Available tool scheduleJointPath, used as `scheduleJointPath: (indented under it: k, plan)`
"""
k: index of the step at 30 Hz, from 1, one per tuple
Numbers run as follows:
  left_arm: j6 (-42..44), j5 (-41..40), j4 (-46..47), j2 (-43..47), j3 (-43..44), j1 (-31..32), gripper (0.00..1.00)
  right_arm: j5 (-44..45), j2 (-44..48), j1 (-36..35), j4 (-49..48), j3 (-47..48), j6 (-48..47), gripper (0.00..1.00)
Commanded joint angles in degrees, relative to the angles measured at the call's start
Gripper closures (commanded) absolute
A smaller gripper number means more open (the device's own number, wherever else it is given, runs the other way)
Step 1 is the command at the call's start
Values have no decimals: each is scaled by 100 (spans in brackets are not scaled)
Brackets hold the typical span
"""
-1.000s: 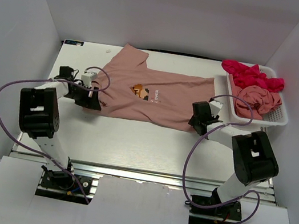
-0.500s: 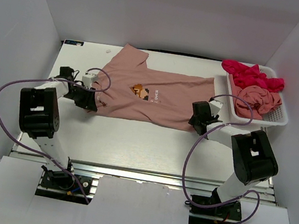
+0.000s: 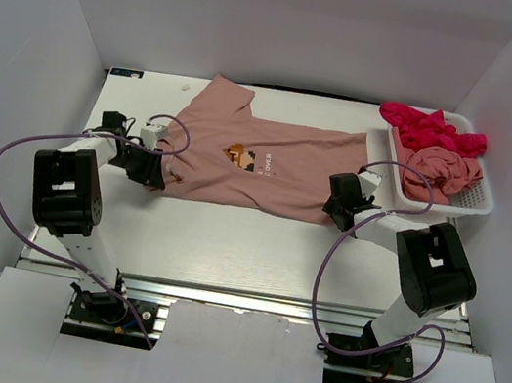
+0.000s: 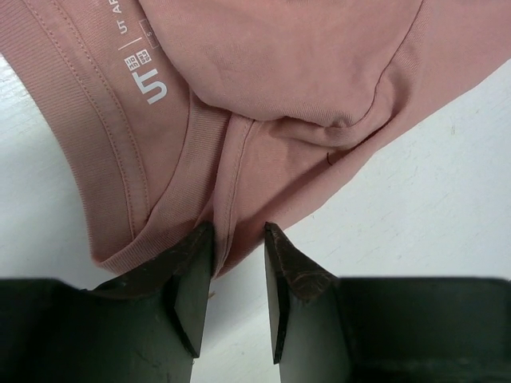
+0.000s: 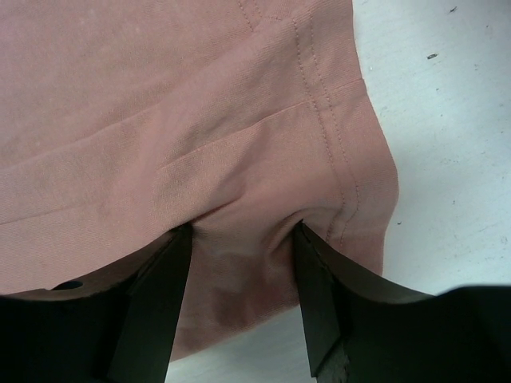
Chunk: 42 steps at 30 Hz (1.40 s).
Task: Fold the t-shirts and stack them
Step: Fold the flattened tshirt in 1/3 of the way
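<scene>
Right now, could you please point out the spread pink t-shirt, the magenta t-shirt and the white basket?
spread pink t-shirt [image 3: 247,186], top view, plain chest fabric below the print.
magenta t-shirt [image 3: 430,129], top view, its bunched middle.
white basket [image 3: 474,198], top view, its near mesh wall.

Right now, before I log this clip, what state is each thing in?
printed pink t-shirt: spread flat on the table, print up, pinched at both ends.
left tool: shut on the shirt's edge by the collar.
right tool: shut on its hem corner.
magenta t-shirt: crumpled, draped over the basket rim.
crumpled pink t-shirt: bunched in the basket, unfolded.
basket: upright, holding both.
</scene>
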<state>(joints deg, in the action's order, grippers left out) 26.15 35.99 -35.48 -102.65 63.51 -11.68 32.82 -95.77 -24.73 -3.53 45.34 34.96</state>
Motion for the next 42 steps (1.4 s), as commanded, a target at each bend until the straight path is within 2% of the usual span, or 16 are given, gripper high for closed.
scheduleJointPath:
  k: [1,5,8,16,23,32,35,42]
  plan:
    - [101,13,24,175,153,-9,58,5,5,30,-210,54,28,42]
    - [92,40,50,105,153,-10,62,5,40,30,-227,36,20,42]
    - [101,40,59,87,153,-18,68,14,32,30,-236,36,2,43]
    - [224,-127,-107,157,197,-9,94,23,-21,30,-253,19,11,44]
    - [13,-364,199,570,-118,-9,100,49,-109,30,-253,54,20,45]
    - [-927,-1075,1043,1265,-585,-18,100,40,-127,30,-262,89,2,49]
    - [-1269,-1444,1219,1292,-681,-27,100,40,-153,30,-271,124,-7,49]
    - [-1402,-1578,1071,1221,-778,-18,100,75,-153,30,-254,150,-16,50]
